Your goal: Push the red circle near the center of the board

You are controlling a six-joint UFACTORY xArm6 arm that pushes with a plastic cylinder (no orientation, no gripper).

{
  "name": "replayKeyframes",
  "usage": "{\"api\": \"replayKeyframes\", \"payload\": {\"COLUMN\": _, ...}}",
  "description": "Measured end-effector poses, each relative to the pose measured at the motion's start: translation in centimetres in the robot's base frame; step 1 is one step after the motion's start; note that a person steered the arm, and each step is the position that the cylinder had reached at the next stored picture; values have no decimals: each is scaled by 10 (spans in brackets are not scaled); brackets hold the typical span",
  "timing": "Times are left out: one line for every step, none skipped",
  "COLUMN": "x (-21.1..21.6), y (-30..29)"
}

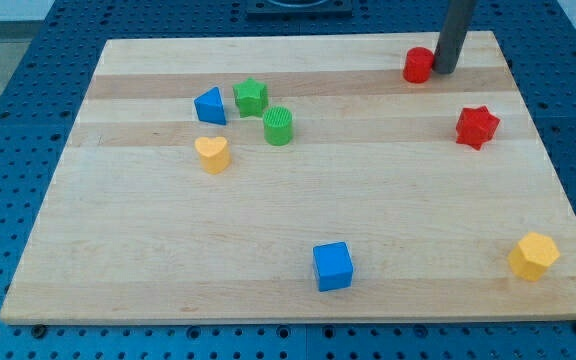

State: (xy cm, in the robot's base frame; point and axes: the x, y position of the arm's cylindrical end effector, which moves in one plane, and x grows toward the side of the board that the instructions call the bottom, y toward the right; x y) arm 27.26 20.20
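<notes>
red circle [418,65] sits near the board's [298,215] top edge, toward the view's right, above the red star [477,127]. my tip [444,71] touches the circle's right side. no fingers here, just a bare rod, nothing gripped. circle looks light, rigid and likely slides easily; its round wall may slip off a glancing push, so press through its centre. no containers in view.

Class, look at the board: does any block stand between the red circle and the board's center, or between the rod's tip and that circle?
Nothing visible does. My tip sits right against the red circle on the view's right side. The wood from there down-left to the board's middle is bare; the green cylinder lies left of that line.
</notes>
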Motion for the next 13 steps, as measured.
{"api": "replayKeyframes", "payload": {"x": -3, "y": 0}}
{"api": "replayKeyframes", "payload": {"x": -11, "y": 0}}
{"api": "replayKeyframes", "payload": {"x": -11, "y": -2}}
{"api": "replayKeyframes", "payload": {"x": -5, "y": -15}}
{"api": "replayKeyframes", "payload": {"x": 5, "y": -40}}
{"api": "replayKeyframes", "payload": {"x": 10, "y": -55}}
{"api": "replayKeyframes", "payload": {"x": -2, "y": -53}}
{"api": "replayKeyframes", "payload": {"x": -7, "y": -56}}
{"api": "replayKeyframes", "payload": {"x": 0, "y": -76}}
{"api": "replayKeyframes", "payload": {"x": 13, "y": -104}}
{"api": "replayKeyframes", "payload": {"x": 34, "y": -132}}
{"api": "replayKeyframes", "payload": {"x": 53, "y": -147}}
{"api": "replayKeyframes", "payload": {"x": 53, "y": -136}}
